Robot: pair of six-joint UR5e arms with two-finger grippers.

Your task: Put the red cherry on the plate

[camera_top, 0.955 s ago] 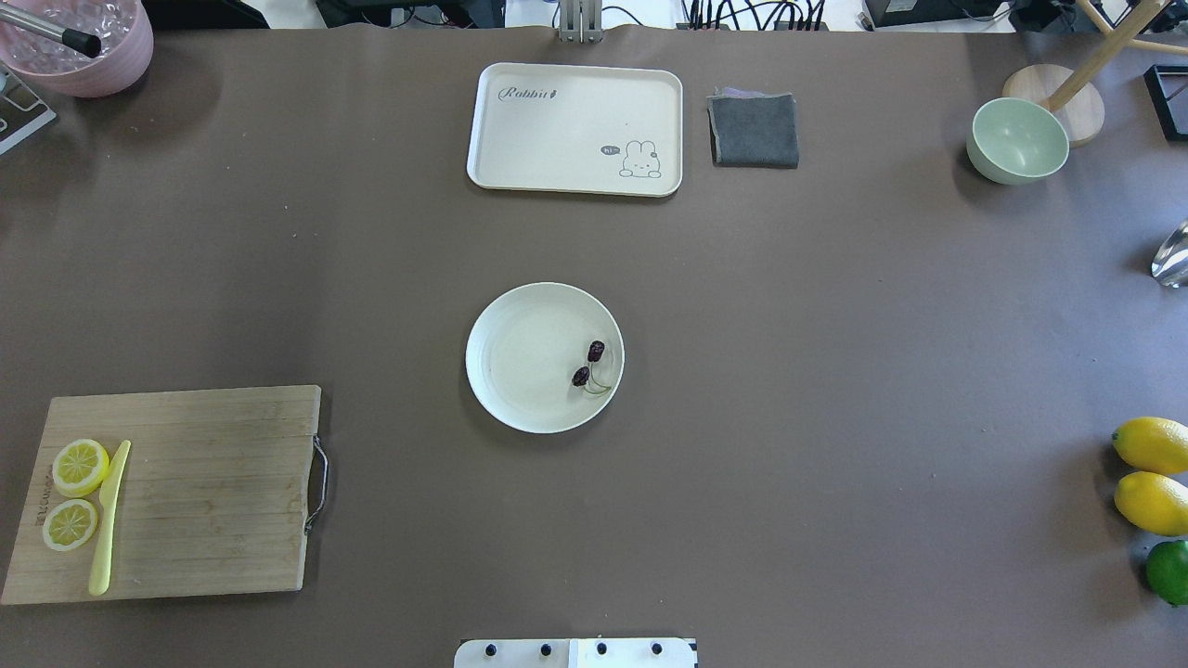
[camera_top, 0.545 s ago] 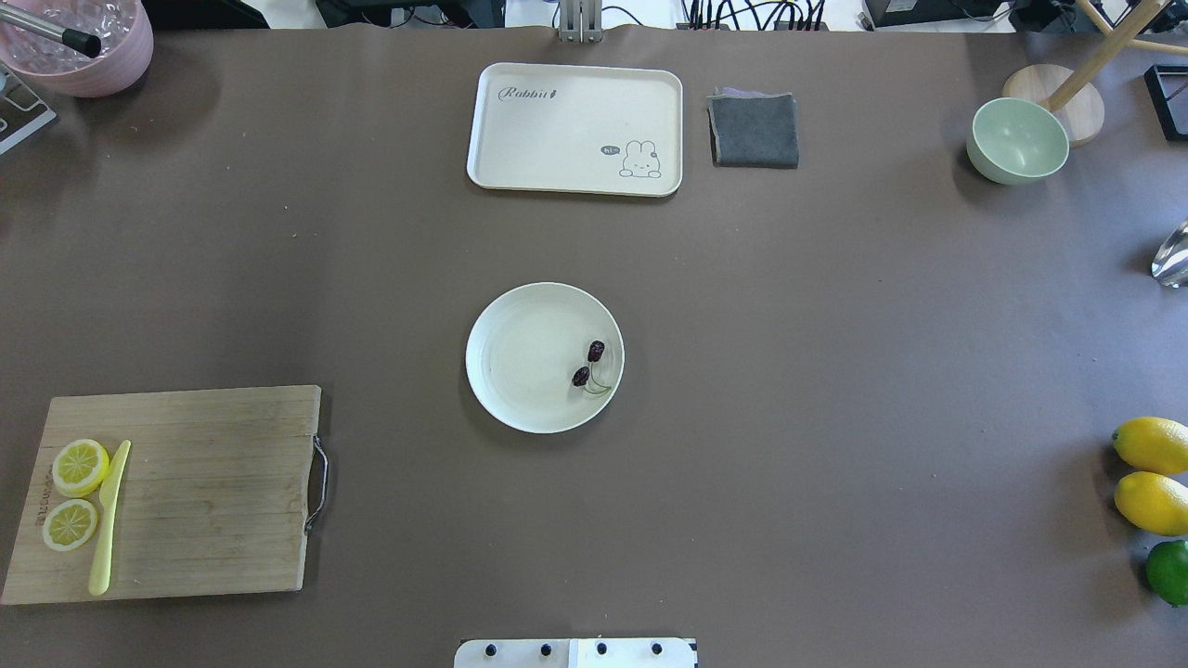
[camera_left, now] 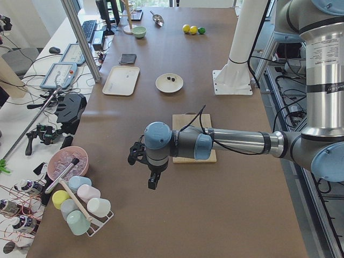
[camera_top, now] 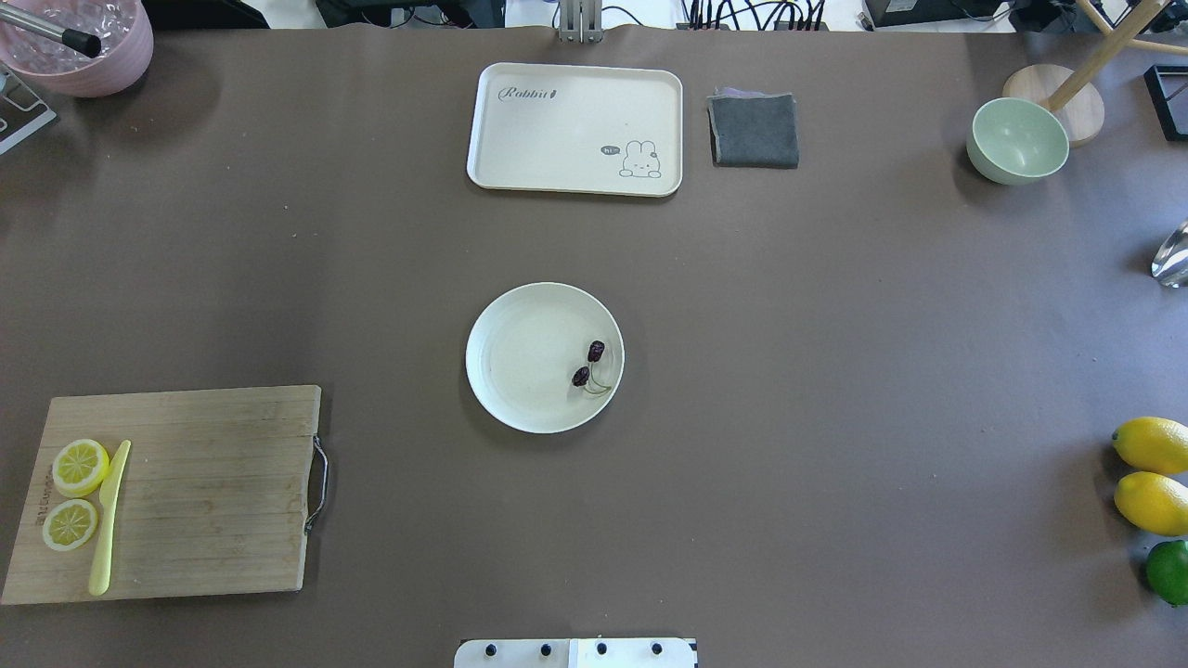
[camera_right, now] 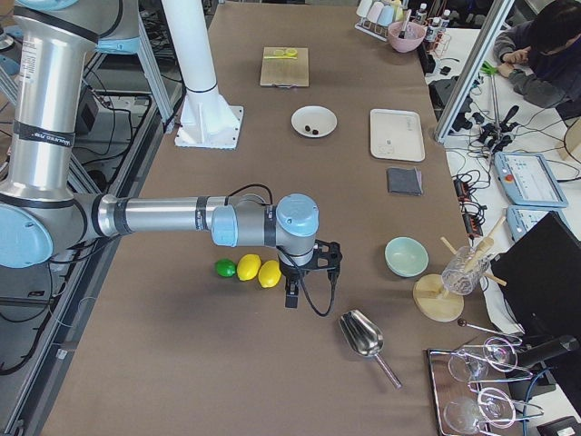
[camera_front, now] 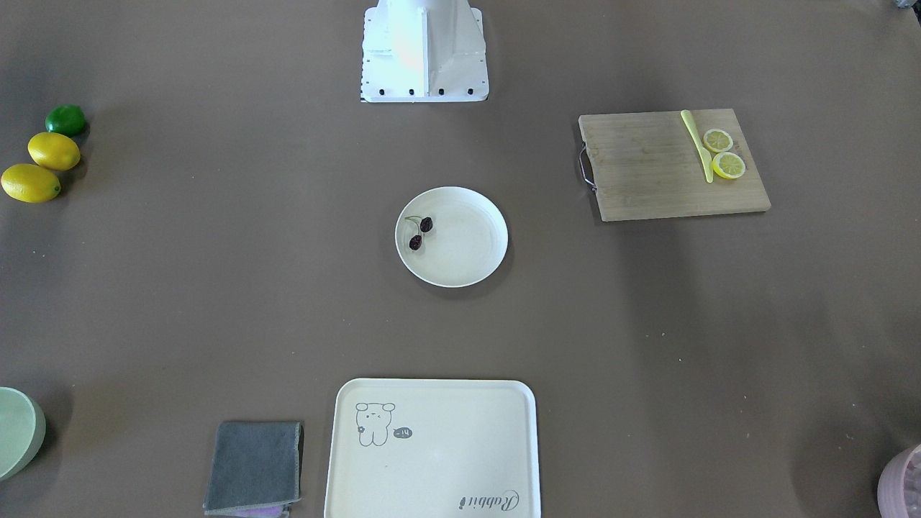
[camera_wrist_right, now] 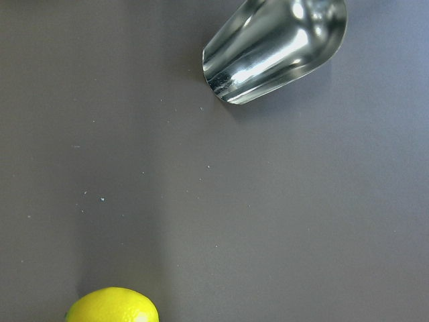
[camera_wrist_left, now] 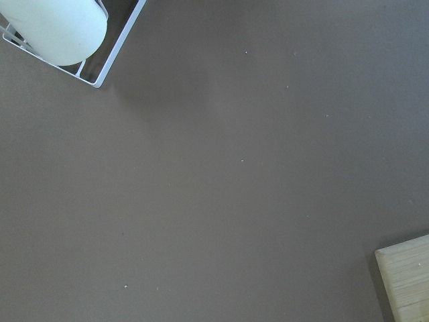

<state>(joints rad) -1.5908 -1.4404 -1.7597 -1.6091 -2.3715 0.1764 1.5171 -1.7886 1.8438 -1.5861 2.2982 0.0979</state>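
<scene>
The red cherry point(camera_top: 588, 364), two dark maroon fruits on thin green stems, lies inside the round cream plate point(camera_top: 516, 360) at the table's middle, near the plate's right rim. It lies near the left rim of the plate point(camera_front: 464, 252) as the red cherry point(camera_front: 421, 232) in the front-facing view. Neither arm reaches into the overhead view. My left gripper point(camera_left: 153, 183) hangs over bare table far off at the left end, and my right gripper point(camera_right: 290, 295) hangs beside the lemons at the right end. I cannot tell whether either is open or shut.
A cream tray point(camera_top: 575, 128) and a grey cloth point(camera_top: 754, 130) sit at the far side. A green bowl point(camera_top: 1017, 139) is far right. A cutting board point(camera_top: 186, 492) holds lemon slices and a knife. Lemons point(camera_top: 1151, 445), a metal scoop point(camera_wrist_right: 275, 50) and a cup rack point(camera_left: 80, 207) stand at the table's ends.
</scene>
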